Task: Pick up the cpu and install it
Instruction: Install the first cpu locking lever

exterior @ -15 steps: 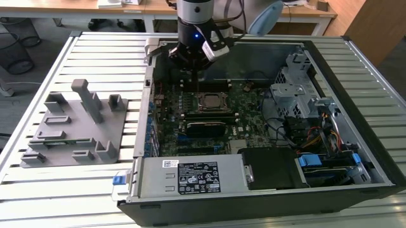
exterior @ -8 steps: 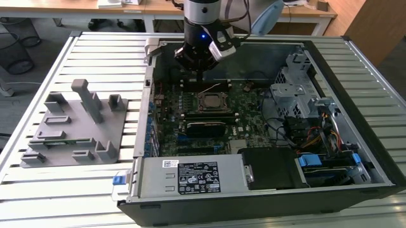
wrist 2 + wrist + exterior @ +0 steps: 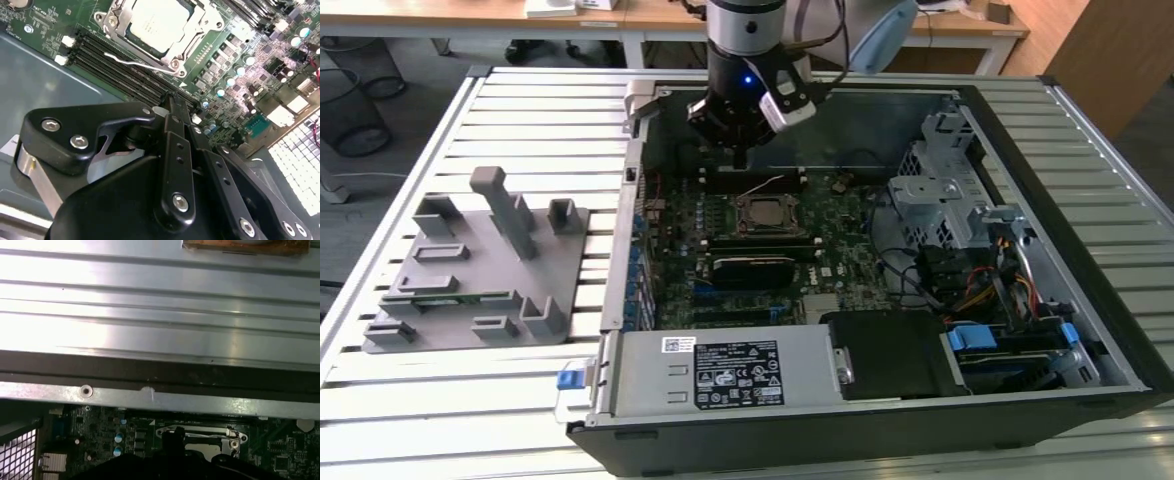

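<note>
Above the motherboard: gripper clenched, holding nothing.
I see the cpu seated in its socket.

Exterior view: even, bright daylight, soft shadows inside the case. First wrist view: strong glare washes out the upper left of the ribbed table; overall soft blur. Second wrist view: gripper dark, near, slightly unfocused; board overexposed at right.
</note>
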You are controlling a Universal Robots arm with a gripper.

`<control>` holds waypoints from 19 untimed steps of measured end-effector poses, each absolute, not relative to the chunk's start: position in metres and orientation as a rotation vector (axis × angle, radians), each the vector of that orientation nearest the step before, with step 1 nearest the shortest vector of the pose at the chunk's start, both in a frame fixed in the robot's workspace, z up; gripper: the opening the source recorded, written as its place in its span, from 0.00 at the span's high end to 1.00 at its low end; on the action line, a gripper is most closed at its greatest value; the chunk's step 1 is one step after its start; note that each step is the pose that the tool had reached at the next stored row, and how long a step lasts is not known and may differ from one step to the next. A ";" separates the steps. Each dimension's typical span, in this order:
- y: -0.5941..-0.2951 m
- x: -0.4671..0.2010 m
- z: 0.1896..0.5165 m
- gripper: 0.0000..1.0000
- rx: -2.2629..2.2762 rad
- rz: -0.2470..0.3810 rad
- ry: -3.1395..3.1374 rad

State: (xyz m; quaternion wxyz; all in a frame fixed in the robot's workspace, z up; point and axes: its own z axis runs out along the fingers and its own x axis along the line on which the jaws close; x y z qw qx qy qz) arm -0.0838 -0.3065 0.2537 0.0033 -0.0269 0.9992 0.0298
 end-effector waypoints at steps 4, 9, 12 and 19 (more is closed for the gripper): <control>-0.309 -0.084 0.251 0.89 -0.079 0.095 3.131; -0.310 -0.083 0.247 0.89 -0.066 0.094 3.130; -0.311 -0.082 0.245 0.89 -0.066 0.094 3.130; -0.311 -0.076 0.241 0.89 -0.066 0.094 3.130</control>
